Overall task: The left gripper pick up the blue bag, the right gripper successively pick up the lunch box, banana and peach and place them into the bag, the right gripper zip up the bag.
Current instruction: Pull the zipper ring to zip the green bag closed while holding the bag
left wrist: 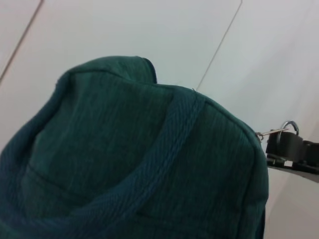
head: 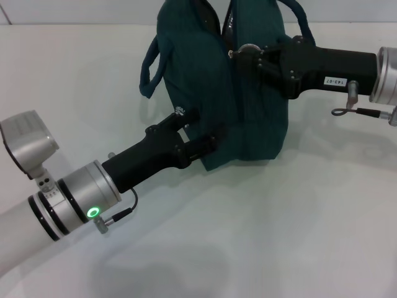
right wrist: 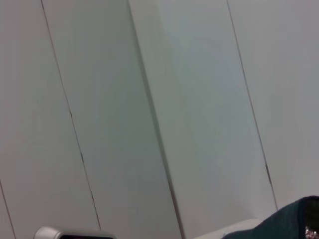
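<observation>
The blue bag (head: 248,118) stands upright on the white table at the back centre, dark teal cloth with its zip running up the middle. My left gripper (head: 200,130) reaches in from the lower left and is open beside the bag's near lower side; the left wrist view is filled by the bag (left wrist: 124,164). From the right, my right gripper (head: 251,54) is shut on the metal zipper pull (head: 248,48) near the bag's top; this right gripper (left wrist: 271,147) and the zipper pull (left wrist: 288,128) also show in the left wrist view. The lunch box, banana and peach are out of view.
A loose carry handle (head: 149,68) hangs off the bag's left side. The white table (head: 279,236) spreads in front of and beside the bag. The right wrist view shows pale wall panels and a corner of the bag (right wrist: 299,219).
</observation>
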